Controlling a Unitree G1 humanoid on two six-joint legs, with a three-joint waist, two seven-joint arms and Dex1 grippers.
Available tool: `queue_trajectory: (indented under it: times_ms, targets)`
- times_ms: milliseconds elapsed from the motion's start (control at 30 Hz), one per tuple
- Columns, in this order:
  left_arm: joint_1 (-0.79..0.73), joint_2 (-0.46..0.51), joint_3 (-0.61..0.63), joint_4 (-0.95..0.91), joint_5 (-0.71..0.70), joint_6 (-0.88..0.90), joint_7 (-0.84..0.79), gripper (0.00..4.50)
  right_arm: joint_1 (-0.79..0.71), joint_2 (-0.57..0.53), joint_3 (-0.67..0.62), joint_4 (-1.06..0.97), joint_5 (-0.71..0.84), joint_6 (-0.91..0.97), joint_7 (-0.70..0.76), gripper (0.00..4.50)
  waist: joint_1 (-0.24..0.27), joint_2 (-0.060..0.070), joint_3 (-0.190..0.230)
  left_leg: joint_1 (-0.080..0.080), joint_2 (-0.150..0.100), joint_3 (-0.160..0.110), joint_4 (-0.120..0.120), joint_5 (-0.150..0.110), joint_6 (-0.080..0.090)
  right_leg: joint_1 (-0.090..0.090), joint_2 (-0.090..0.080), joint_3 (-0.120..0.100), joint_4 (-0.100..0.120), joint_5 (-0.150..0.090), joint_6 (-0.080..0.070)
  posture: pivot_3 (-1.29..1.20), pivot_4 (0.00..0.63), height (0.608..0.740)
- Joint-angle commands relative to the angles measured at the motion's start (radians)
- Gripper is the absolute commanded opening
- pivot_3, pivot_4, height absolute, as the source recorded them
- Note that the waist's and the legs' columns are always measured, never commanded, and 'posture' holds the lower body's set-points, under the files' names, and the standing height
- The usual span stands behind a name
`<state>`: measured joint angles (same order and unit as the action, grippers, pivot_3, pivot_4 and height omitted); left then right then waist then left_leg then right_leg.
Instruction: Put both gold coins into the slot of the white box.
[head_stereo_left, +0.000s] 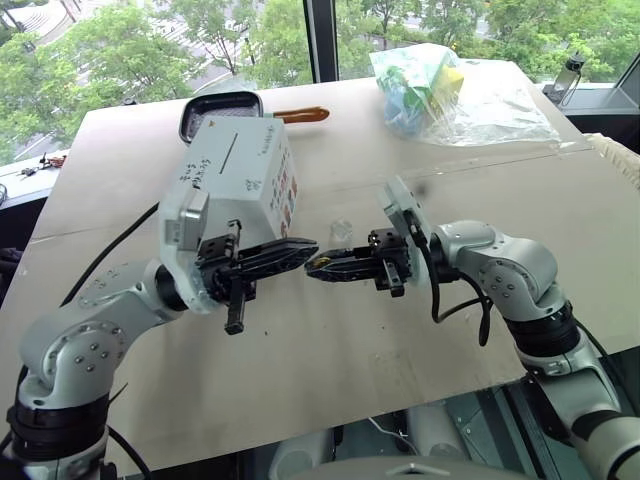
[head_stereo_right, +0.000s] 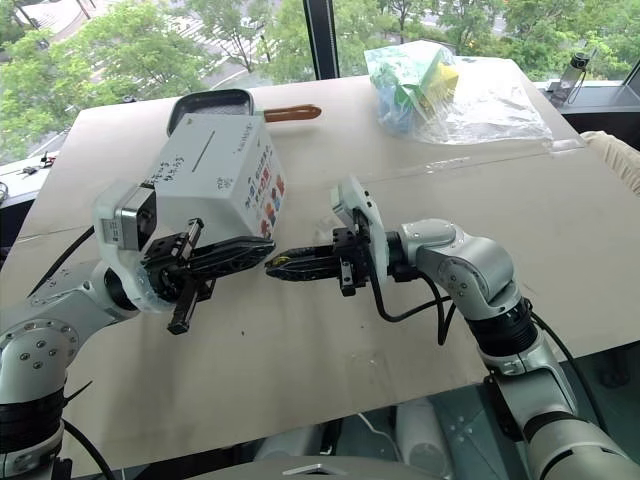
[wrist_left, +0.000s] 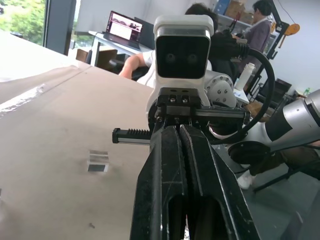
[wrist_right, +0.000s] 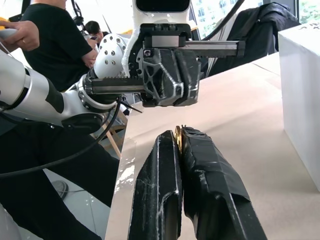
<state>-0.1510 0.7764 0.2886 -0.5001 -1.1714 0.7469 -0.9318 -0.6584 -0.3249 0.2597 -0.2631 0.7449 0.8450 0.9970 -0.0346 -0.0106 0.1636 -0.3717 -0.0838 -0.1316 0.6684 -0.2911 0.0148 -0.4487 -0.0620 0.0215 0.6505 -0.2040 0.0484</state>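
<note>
Beige tabletop (head_stereo_left: 330, 370) under both arms. Right gripper (head_stereo_left: 318, 266), jaws clamped, pinches a small shiny gold coin (wrist_right: 177, 134) edge-on at its tips. Left gripper (head_stereo_left: 300, 249), closed empty, meets it tip-to-tip. White cardboard box (head_stereo_left: 240, 175) sits just beyond the left fingers, its dark slot (head_stereo_left: 222, 156) facing up.

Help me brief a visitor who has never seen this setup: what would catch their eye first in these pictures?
The two black tools meeting tip to tip over the middle of the table: the right tool is shut on a gold coin, and the left tool faces it, shut. Just behind them stands the white box with black handwriting and its dark slot on top. At the far edge lie a clear plastic bag of coloured items and a black pan.
</note>
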Motion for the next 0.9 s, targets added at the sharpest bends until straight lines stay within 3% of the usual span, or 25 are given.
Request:
queue_trajectory:
  times_ms: [33,100,133,233,333,700,800,833,900]
  targets:
    - [-0.006,0.02,0.0,-0.013,-0.003,0.005,-0.022,0.06,0.001,0.009,0.0,-0.034,0.001,-0.021,0.0,0.0,0.0,0.0,0.0,0.0,0.0,0.0,0.0,0.0,0.0,0.0,0.0,0.0,0.0,0.0,0.0,0.0,0.15,0.721]
    - [-0.005,0.024,-0.001,-0.012,-0.002,0.006,-0.031,0.06,0.002,0.011,0.0,-0.035,-0.001,-0.021,-0.001,0.0,0.0,0.0,0.0,0.0,0.0,0.0,0.0,0.0,0.0,0.0,0.0,0.0,0.0,0.0,0.0,0.0,0.15,0.721]
    - [-0.005,0.025,-0.001,-0.011,0.0,0.006,-0.033,0.3,0.003,0.012,0.0,-0.035,-0.001,-0.021,-0.001,0.0,0.0,0.0,0.0,0.0,0.0,0.0,0.0,0.0,0.0,0.0,0.0,0.0,0.0,0.0,0.0,0.0,0.15,0.721]
    - [-0.007,0.019,0.0,-0.013,0.019,-0.006,-0.017,1.29,0.004,0.014,-0.001,-0.034,-0.004,-0.021,0.001,0.0,0.0,0.0,0.0,0.0,0.0,0.0,0.0,0.0,0.0,0.0,0.0,0.0,0.0,0.0,0.0,0.0,0.15,0.721]
    - [-0.007,0.016,0.001,-0.013,0.021,-0.005,-0.013,2.65,0.005,0.016,0.0,-0.033,-0.006,-0.022,0.002,0.0,0.0,0.0,0.0,0.0,0.0,0.0,0.0,0.0,0.0,0.0,0.0,0.0,0.0,0.0,0.0,0.0,0.15,0.721]
    - [-0.001,0.02,0.0,-0.013,0.029,-0.003,-0.022,2.65,0.008,0.019,-0.001,-0.033,-0.011,-0.022,0.004,0.0,0.0,0.0,0.0,0.0,0.0,0.0,0.0,0.0,0.0,0.0,0.0,0.0,0.0,0.0,0.0,0.0,0.15,0.721]
    - [0.001,0.02,-0.001,-0.012,0.036,-0.005,-0.025,1.92,0.008,0.019,0.0,-0.034,-0.013,-0.022,0.003,0.0,0.0,0.0,0.0,0.0,0.0,0.0,0.0,0.0,0.0,0.0,0.0,0.0,0.0,0.0,0.0,0.0,0.15,0.721]
    - [0.001,0.019,-0.002,-0.013,0.038,-0.006,-0.025,1.42,0.008,0.019,0.001,-0.034,-0.013,-0.021,0.003,0.0,0.0,0.0,0.0,0.0,0.0,0.0,0.0,0.0,0.0,0.0,0.0,0.0,0.0,0.0,0.0,0.0,0.15,0.721]
    - [0.001,0.019,-0.003,-0.014,0.043,-0.006,-0.025,1.42,0.007,0.018,0.002,-0.034,-0.015,-0.021,0.003,0.0,0.0,0.0,0.0,0.0,0.0,0.0,0.0,0.0,0.0,0.0,0.0,0.0,0.0,0.0,0.0,0.0,0.15,0.721]
